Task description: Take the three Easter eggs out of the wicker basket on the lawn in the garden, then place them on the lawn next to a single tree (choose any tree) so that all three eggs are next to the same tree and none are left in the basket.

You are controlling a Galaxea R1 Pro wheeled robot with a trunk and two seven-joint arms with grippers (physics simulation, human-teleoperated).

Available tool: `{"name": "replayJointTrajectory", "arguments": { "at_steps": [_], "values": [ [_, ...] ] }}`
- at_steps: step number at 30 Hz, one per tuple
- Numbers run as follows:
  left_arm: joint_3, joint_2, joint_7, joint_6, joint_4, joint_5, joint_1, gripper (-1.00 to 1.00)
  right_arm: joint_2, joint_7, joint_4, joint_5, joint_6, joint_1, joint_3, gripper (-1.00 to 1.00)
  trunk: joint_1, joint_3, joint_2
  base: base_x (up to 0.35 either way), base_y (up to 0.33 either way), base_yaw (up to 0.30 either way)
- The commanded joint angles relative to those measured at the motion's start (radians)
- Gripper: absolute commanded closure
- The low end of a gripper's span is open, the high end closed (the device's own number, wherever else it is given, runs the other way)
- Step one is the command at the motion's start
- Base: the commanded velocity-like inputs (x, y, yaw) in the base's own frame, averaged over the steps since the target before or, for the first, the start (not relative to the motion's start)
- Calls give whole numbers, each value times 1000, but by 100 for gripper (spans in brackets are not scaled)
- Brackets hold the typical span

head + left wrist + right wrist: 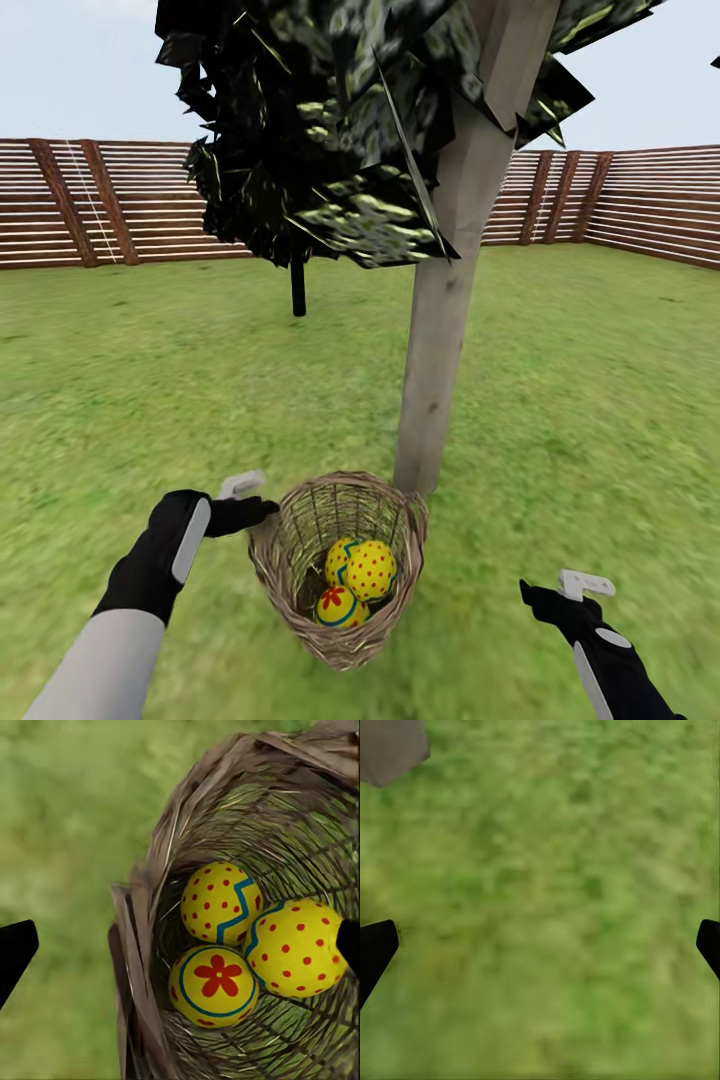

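Observation:
The wicker basket (300,590) stands on the lawn (150,400) right at the foot of the pale-trunked tree (445,300). Three yellow Easter eggs lie inside it: a red-dotted one (373,571), one with a red flower in a blue ring (338,607) and one with a blue zigzag (338,558). The left wrist view looks down on the flower egg (215,986), the zigzag egg (217,902) and the dotted egg (294,947) in the basket (150,945). My left gripper (255,512) (182,946) hovers open at the basket's left rim. My right gripper (542,598) (542,946) is open over bare grass right of the basket.
A thin black-trunked tree (298,290) stands farther back, its dark foliage (330,130) hanging overhead. A brown slat fence (110,200) rings the garden. Open grass (600,400) spreads on both sides of the trunk, whose base (390,746) shows in the right wrist view.

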Motion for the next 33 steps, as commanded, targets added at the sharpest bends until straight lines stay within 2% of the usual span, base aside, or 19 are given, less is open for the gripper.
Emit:
{"name": "replayJointTrajectory", "arguments": {
  "at_steps": [1,4,6,9,12,15,17,19,21,24,26,28,33],
  "values": [
    [8,0,-8,6,-18,11,4,-100,2,5,-2,3,6,0,-2,-100,-4,2,7,0,0,0],
    [26,5,-18,8,-74,62,19,-100,6,3,-2,4,6,0,-2,-100,-16,12,28,0,0,0],
    [33,17,-20,10,-97,79,23,-100,7,3,-5,5,7,0,-1,-100,-23,18,42,0,0,0],
    [61,26,-21,11,-120,89,26,-100,6,5,-16,7,13,-1,-1,-100,-35,27,63,0,0,0],
    [107,27,-22,11,-126,91,26,-100,6,6,-46,6,20,-1,-1,-100,-46,37,84,0,0,0],
    [166,28,-23,10,-135,92,26,-100,6,7,-80,8,88,-1,9,-100,-58,46,105,0,0,0],
    [206,27,-24,10,-138,92,26,-100,3,8,-121,7,181,-1,39,-100,-62,49,112,0,0,0],
    [232,28,-24,9,-135,92,26,-100,6,8,-183,4,264,-1,68,-100,-62,49,112,0,0,0],
    [258,28,-24,9,-138,92,26,-100,21,10,-242,3,338,-1,101,-100,-62,49,112,0,0,0],
    [287,29,-24,12,-140,92,26,-100,33,20,-297,2,410,-1,130,-100,-62,49,112,0,0,0],
    [309,29,-23,23,-141,91,26,-100,38,29,-331,3,475,-3,164,-100,-62,49,112,0,0,0],
    [331,36,-23,49,-141,91,26,-100,40,33,-348,4,521,-5,216,-100,-62,49,112,0,0,0],
    [366,56,-22,73,-135,91,26,-100,38,34,-377,5,552,-5,320,-100,-62,49,112,0,0,0]
  ]
}}
